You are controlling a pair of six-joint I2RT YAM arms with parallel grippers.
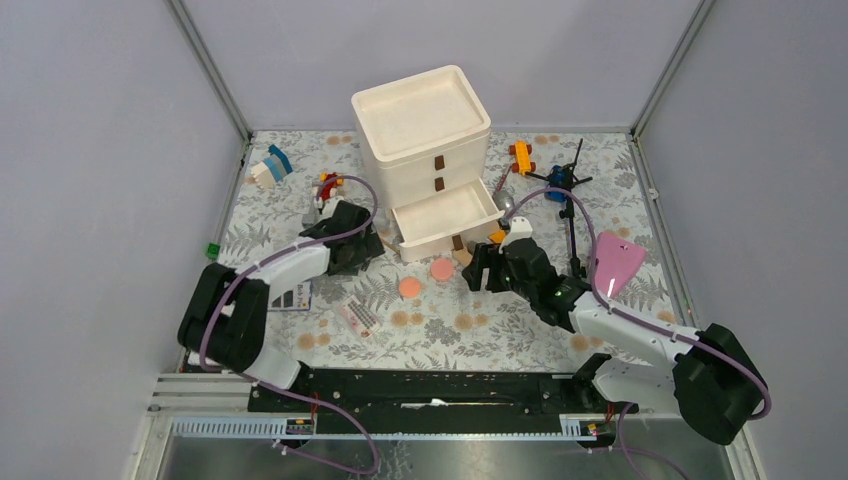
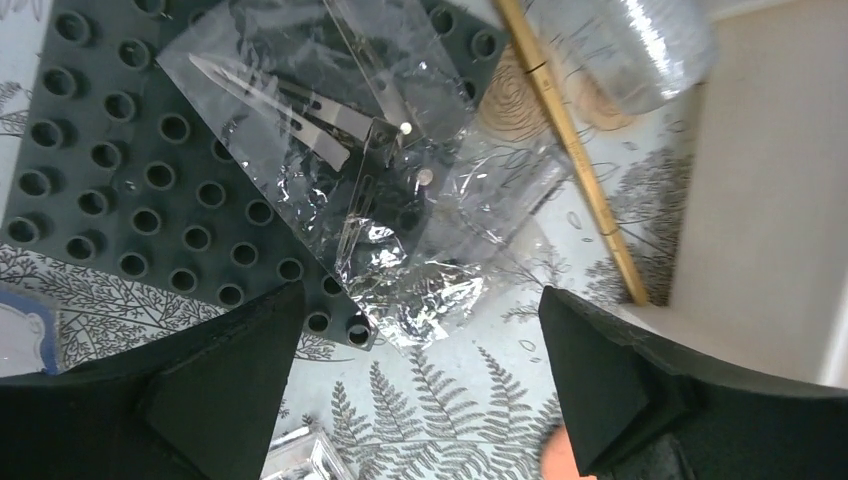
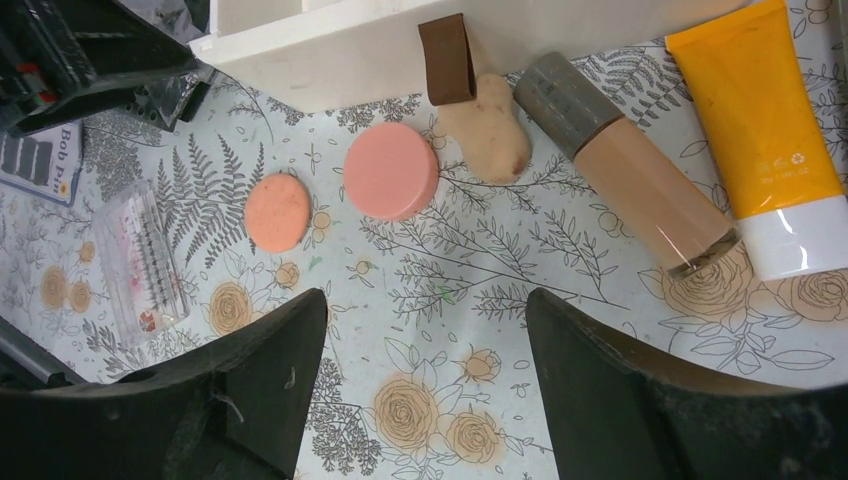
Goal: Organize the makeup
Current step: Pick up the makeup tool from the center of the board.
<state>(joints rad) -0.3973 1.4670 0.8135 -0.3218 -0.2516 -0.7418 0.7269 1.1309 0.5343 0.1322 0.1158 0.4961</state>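
The makeup lies on the floral cloth in front of the open bottom drawer (image 1: 445,215). Two salmon-pink discs (image 3: 278,211) (image 3: 391,171), a beige sponge (image 3: 485,130), a dark-capped beige tube (image 3: 625,165) and an orange tube (image 3: 770,130) show in the right wrist view. My right gripper (image 3: 425,300) hangs open over bare cloth just short of them. My left gripper (image 2: 420,300) is open and empty, above a clear plastic packet (image 2: 370,170) that holds thin metal tools. A thin wooden brush handle (image 2: 575,150) and a clear bottle (image 2: 630,45) lie beside the packet.
The packet rests partly on a grey studded baseplate (image 2: 110,170). A clear lash box (image 1: 357,318) and a small card (image 1: 290,297) lie near the left arm. A pink triangular object (image 1: 615,262) sits at right. Brick toys (image 1: 271,166) and an orange car (image 1: 521,154) stand at the back.
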